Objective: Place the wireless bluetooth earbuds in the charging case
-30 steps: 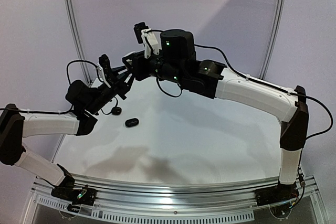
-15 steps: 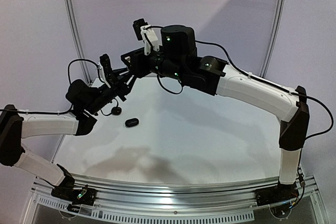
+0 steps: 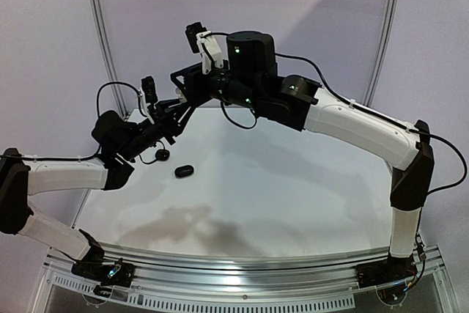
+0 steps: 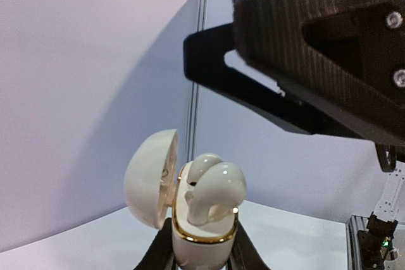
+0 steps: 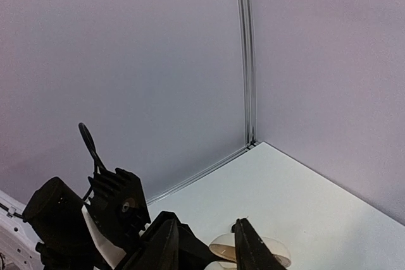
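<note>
Left wrist view. Shows the white charging case (image 4: 201,248) clamped at its base by the left end effector (image 4: 197,260), closed firmly on it. Shows the lid (image 4: 149,184) hinged open on the case's left. Shows two white earbuds (image 4: 212,188) sitting in the case's mouth, bulging above its gold rim (image 4: 204,237). Reads as placed but maybe not pressed fully home. Puts the right end effector (image 4: 212,33) above and right of the case, clear of it.

Right wrist view. Looks down past the right end effector's own fingers (image 5: 248,245), which stand parted with nothing seen clamped between them. Catches the open lid just under the fingertips.

Top external view. Hides the case between the two end effectors, raised above the bench (image 3: 293,203). Leaves two black pebble-like items (image 3: 184,171) on the bench below the case; cannot tell whether cases or earbuds. Shows no other earbuds.

Progress, judged: white pair in. Still to do: seat them, shut the lid, handle any black ones.

Against the earlier top frames: right wrist shifted slightly up and away from the case, left end effector barely tipped, black items unmoved.
</note>
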Robot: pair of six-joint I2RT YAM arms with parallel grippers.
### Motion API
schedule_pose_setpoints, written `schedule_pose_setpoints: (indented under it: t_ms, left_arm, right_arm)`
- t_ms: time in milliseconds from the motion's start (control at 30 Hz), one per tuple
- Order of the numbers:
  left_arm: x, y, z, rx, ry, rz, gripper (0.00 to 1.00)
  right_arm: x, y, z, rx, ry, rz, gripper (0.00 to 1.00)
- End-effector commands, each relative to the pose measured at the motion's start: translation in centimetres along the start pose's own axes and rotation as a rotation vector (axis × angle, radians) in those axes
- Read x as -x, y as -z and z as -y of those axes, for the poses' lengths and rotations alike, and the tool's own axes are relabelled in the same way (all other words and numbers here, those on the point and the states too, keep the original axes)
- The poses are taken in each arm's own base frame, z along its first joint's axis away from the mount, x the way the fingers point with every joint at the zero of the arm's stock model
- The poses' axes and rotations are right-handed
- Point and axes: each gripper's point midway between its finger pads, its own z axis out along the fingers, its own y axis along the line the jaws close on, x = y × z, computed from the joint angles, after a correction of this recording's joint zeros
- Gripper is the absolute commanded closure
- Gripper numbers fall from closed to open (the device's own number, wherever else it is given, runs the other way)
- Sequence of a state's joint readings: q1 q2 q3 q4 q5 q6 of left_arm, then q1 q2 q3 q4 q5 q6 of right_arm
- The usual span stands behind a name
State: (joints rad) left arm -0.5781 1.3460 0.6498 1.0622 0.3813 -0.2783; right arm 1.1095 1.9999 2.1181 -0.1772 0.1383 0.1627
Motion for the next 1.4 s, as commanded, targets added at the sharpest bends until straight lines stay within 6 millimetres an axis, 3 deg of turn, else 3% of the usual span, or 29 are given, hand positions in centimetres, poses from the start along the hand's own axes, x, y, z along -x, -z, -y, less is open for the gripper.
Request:
schedule_pose_setpoints:
  t_ms: [0, 267, 367, 667, 1367]
  left_arm:
    - [-0.4, 0.4, 0.7, -0.013, 0.024, -0.019, 1.0]
    - [-0.2, 0.5, 0.6, -0.003, -0.006, -0.011, 1.0]
    - [-0.3, 0.6, 0.7, -0.005, 0.0, -0.012, 1.0]
    - [-0.3, 0.7, 0.8, -0.011, -0.014, -0.013, 1.0]
    - [-0.3, 0.7, 0.9, -0.016, -0.018, -0.015, 1.0]
  right_arm:
    - [4.0, 2.8, 0.0, 0.005, 0.004, 0.046, 0.74]
    - [0.7, 3.6, -0.5, 0.05, -0.015, -0.084, 0.81]
    - [-0.2, 3.6, -0.5, 0.054, -0.03, -0.118, 0.89]
    - [-2.2, 2.1, -0.5, 0.064, -0.043, -0.158, 0.99]
    - [-4.0, 0.2, 1.0, 0.049, -0.076, -0.187, 1.0]
